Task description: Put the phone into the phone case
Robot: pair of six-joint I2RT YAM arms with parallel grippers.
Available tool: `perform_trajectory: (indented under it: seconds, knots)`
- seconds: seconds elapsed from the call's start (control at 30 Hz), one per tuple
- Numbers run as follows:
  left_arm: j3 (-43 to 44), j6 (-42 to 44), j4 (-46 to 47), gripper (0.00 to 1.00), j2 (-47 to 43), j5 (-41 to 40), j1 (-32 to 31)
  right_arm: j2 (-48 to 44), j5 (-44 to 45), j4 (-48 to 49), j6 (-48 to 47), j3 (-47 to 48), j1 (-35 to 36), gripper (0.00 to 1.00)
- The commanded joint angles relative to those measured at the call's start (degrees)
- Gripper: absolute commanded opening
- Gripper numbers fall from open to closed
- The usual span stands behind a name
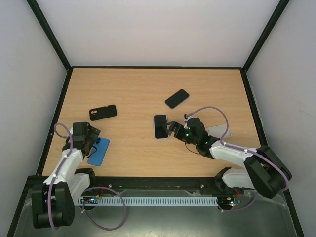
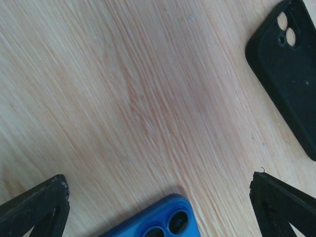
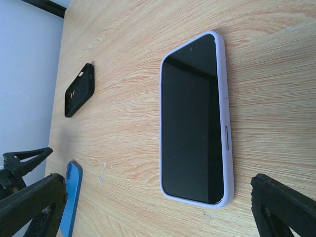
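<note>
1. Phone. The phone (image 1: 160, 127) lay flat, screen up, near the middle of the desk (image 1: 138, 84). It sat inside a lilac case (image 3: 226, 123), whose rim showed around all visible edges of the dark screen. Side buttons were visible on one long edge of the case.

2. Right tool. The right tool (image 1: 173, 130) stood just beside the phone, on its right, low over the desk and pointing at it. Its jaws were spread wide. In the right wrist view, the fingertips (image 3: 276, 197) stood apart from the phone, so nothing was held.

3. Black phone. A black phone (image 1: 177, 98) lay near the phone, beyond it and slightly to the right, set at an angle.

4. Black case. A black case (image 1: 103, 112) lay well to the left of the phone and slightly beyond it. Wood showed through its camera cut-outs in the left wrist view.

5. Blue phone. A blue phone (image 1: 99, 150) lay back up, well to the left of the phone and nearer the arm bases.

6. Left tool. The left tool (image 1: 91, 139) hung over the blue phone's lens end, well apart from the phone. Its jaws were fully spread and empty.
</note>
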Motion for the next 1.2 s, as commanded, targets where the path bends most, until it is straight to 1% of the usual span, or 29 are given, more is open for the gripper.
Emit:
perform_trajectory:
  seconds: [0.0,0.17,0.4,0.53,0.63,0.7,0.8,0.9,1.0,1.17]
  knots:
    - [-3.9,-4.0,-5.2,0.99,1.8,9.1,0.1,-1.5,2.0,-3.0,-1.3,1.4,-0.3,1.0]
    - [-5.0,-6.5,-5.1,0.99,0.5,12.0,-1.5,-2.4,1.9,-3.5,-0.9,1.3,-0.3,1.0]
    - [-3.4,-8.3,-5.0,0.99,1.7,10.3,-3.7,-5.3,2.9,-3.7,-0.4,-0.2,-0.3,1.0]
    - [-1.0,-8.0,-7.2,0.99,5.7,5.4,-3.8,-6.0,2.8,-4.0,-0.6,-0.4,-0.3,1.0]
    - [0.6,-6.7,-8.0,0.99,7.8,4.6,-3.9,-6.4,2.8,-4.4,-0.8,-0.5,-0.3,1.0]
    - [1.8,-6.9,-10.3,0.99,8.1,2.6,-4.1,-6.6,2.8,-4.5,-0.9,-0.5,-0.3,1.0]
    - [5.0,-8.1,-16.2,0.99,7.7,-4.2,-4.7,-6.3,1.0,-4.1,-0.4,-0.5,-0.3,1.0]
    - [7.0,-8.8,-20.6,0.99,6.8,-7.9,-4.7,-5.6,-0.9,-2.7,1.0,-1.0,-0.3,0.99]
    - [7.1,-9.1,-22.9,0.99,5.9,-8.0,-4.7,-5.3,-0.9,-2.1,1.7,-1.4,-0.3,0.98]
    - [6.3,-9.7,-23.5,0.99,6.3,-4.9,-5.8,-5.7,-0.7,-1.9,2.3,-1.5,-0.3,0.99]
